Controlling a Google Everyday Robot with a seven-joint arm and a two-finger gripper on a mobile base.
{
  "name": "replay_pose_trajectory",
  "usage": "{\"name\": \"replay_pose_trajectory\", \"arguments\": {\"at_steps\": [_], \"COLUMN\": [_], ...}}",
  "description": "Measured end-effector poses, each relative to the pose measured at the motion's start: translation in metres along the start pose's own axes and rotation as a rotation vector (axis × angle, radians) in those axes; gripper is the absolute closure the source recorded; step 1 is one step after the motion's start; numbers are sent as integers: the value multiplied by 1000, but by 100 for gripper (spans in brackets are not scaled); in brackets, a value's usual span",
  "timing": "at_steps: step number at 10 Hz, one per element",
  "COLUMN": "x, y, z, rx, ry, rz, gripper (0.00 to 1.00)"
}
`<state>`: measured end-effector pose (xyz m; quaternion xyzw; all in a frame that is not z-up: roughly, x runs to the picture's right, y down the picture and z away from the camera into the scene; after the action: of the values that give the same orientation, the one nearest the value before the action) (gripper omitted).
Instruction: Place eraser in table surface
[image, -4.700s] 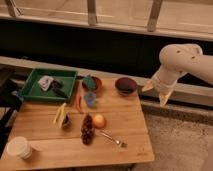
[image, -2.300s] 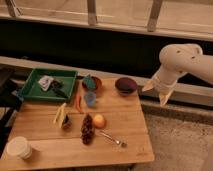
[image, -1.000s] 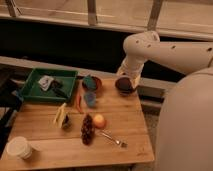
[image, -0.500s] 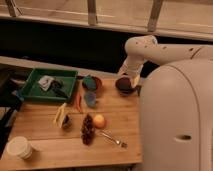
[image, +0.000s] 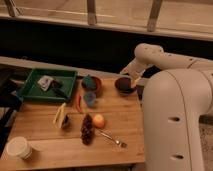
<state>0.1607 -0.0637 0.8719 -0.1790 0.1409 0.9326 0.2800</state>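
Observation:
My gripper (image: 131, 80) is at the end of the white arm, reaching down at the right rim of the round dark maroon bowl (image: 123, 84) at the back right of the table surface (image: 45, 136). The table surface is a light wooden plank top. I cannot make out the eraser; it may be hidden in the bowl or behind the gripper.
A green tray (image: 29, 93) with a few items stands at the back left. A brown bowl with a teal block (image: 90, 82), a blue cup (image: 90, 99), a red chili (image: 79, 103), a banana (image: 60, 115), grapes (image: 87, 130), an orange (image: 99, 121), a fork (image: 113, 139) and a white cup (image: 19, 148) are on the table. My white body (image: 175, 125) fills the right side.
The arm has swung from beyond the table's right edge to the maroon bowl. My body now covers more of the right side.

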Motion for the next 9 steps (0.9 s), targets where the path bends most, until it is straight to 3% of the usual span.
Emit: {"name": "replay_pose_trajectory", "arguments": {"at_steps": [6,9], "x": [6,10], "y": [-3,9], "z": [2,12], "rx": [-2,-16], "ry": [-21,-37], "rz": [2,-23], "gripper": [30,30]}}
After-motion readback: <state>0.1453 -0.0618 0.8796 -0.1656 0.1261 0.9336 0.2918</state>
